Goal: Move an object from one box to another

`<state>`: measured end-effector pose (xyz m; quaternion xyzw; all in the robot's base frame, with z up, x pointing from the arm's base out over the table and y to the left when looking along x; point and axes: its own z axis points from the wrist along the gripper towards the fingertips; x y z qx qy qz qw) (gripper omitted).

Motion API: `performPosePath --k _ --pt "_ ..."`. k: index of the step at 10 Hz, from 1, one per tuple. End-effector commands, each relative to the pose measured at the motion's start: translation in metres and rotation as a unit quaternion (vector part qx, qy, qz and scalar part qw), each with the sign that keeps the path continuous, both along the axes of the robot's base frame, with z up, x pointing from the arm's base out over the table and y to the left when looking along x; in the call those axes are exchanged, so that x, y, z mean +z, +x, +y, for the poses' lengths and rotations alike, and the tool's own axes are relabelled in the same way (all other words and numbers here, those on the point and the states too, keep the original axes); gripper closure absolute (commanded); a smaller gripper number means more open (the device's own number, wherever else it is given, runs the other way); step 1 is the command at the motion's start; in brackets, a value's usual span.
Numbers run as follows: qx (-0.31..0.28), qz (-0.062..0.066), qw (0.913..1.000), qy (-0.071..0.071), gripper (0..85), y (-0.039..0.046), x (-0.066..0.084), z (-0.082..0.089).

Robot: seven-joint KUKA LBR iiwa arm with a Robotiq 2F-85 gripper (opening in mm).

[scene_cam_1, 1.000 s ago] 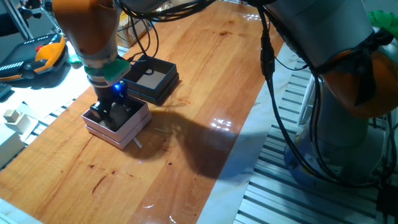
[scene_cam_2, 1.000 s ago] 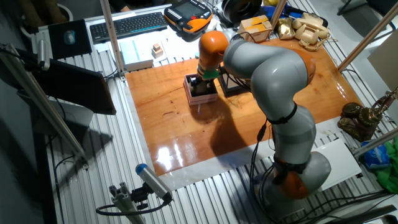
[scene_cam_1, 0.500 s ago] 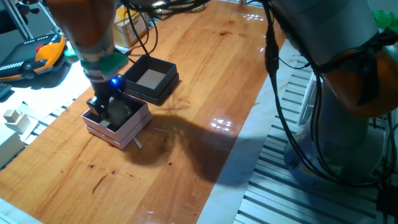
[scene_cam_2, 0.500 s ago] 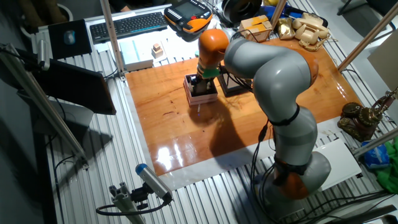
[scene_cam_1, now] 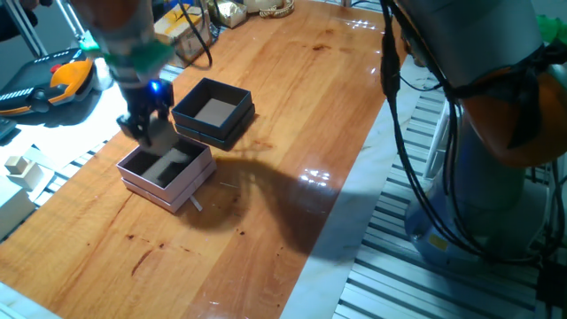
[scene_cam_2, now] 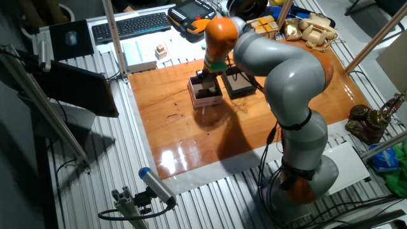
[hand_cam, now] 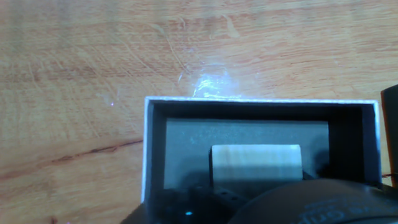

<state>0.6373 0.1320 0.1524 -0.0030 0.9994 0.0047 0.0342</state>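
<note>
The pink box (scene_cam_1: 168, 190) sits on the wooden table, with the black box (scene_cam_1: 232, 121) just behind it to the right. My gripper (scene_cam_1: 146, 129) hangs just above the pink box's back left corner. In the hand view the pale beige cube (hand_cam: 255, 162) sits at the fingertips, above the pink box's dark floor and white rim (hand_cam: 148, 155). The gripper looks shut on it, though the fingers are mostly hidden. In the other fixed view the gripper (scene_cam_2: 206, 75) is over the pink box (scene_cam_2: 206, 99), beside the black box (scene_cam_2: 241, 87).
A small white scrap (scene_cam_1: 195, 206) lies by the pink box's front corner. Pale blocks (scene_cam_1: 16, 164) and an orange pendant (scene_cam_1: 71, 75) lie off the table at left. Cables hang over the table's back. The robot's base (scene_cam_1: 496, 133) stands at right.
The gripper has risen out of the pink box and shifted slightly back and left. The box floor now shows with no cube on it.
</note>
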Motion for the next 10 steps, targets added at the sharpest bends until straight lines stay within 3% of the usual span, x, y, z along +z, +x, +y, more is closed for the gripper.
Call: performPosePath --k 1,3,4,7,10 --pt "0.011 0.008 0.9999 0.002 85.0 0.0030 0.014 -0.007" --pt "0.025 0.021 0.9995 0.004 85.0 0.0084 0.028 -0.020" --pt "0.024 0.021 0.9995 -0.004 85.0 0.0086 0.031 -0.024" --pt "0.018 0.027 0.9994 -0.012 85.0 0.0070 0.030 -0.034" --pt "0.021 0.026 0.9994 -0.011 85.0 0.0065 0.029 -0.038"
